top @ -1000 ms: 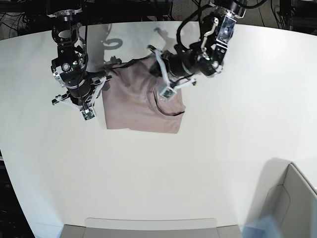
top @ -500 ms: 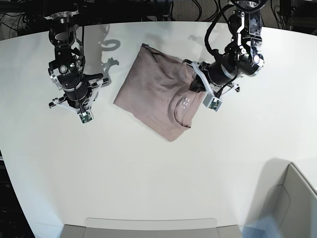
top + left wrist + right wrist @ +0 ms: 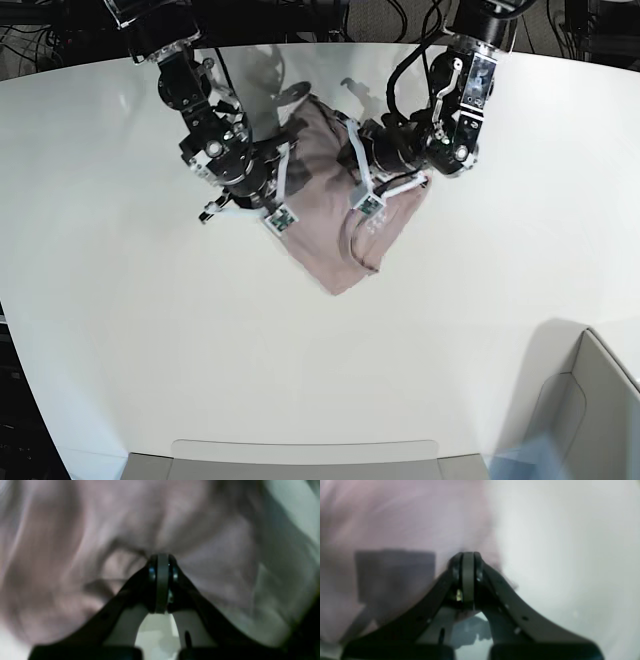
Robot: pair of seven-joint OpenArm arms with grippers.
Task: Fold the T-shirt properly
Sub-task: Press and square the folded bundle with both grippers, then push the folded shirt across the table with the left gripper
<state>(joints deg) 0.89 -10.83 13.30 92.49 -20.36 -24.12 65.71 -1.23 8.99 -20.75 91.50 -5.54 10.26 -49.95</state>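
The dusty-pink T-shirt point(image 3: 322, 205) lies folded and bunched in the middle far part of the white table point(image 3: 150, 330), one corner pointing toward the front. My left gripper point(image 3: 364, 203) is at its right side near the neck opening. In the left wrist view it point(image 3: 162, 558) is shut, with the blurred pink cloth point(image 3: 212, 555) puckering at its tip. My right gripper point(image 3: 278, 214) is at the shirt's left edge. In the right wrist view it point(image 3: 468, 554) is shut, its tip on the cloth point(image 3: 395, 517) just inside the edge.
A grey open bin point(image 3: 590, 400) stands at the front right corner. A flat grey tray edge point(image 3: 300, 455) runs along the front. Dark cables and frame parts lie beyond the table's far edge.
My right arm swung in from the far left to the shirt's left edge. My left arm moved left with the shirt, which is narrower and more bunched than half a second ago.
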